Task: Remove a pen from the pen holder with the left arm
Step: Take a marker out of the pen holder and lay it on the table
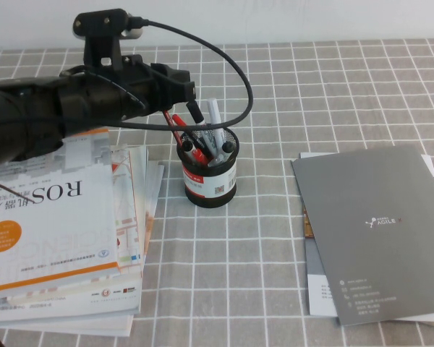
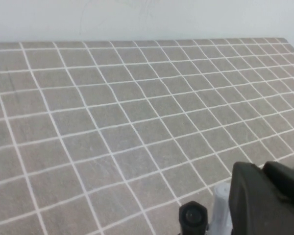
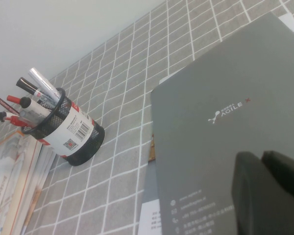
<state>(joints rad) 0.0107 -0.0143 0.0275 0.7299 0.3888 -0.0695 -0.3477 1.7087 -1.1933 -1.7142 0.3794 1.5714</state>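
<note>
Left gripper (image 1: 190, 107) is reaching in from the left and sitting at the tops of the pens (image 1: 206, 141) in the pen holder (image 1: 211, 189), mid-table; jaws are pressed together, but whether a pen is pinched between them I cannot tell. Judgement: check the grip before lifting, then draw slowly along the pen's own axis so neighbours are not dragging and the holder is not tipping. Book stack (image 1: 58, 238) is lying just left of the holder and the cable (image 1: 239, 79) is looping above it, both crowding the exit. Right gripper (image 3: 269, 196) is out of the high view, its camera facing the grey booklet (image 1: 369, 231) at right, well apart; its state I cannot tell
</note>
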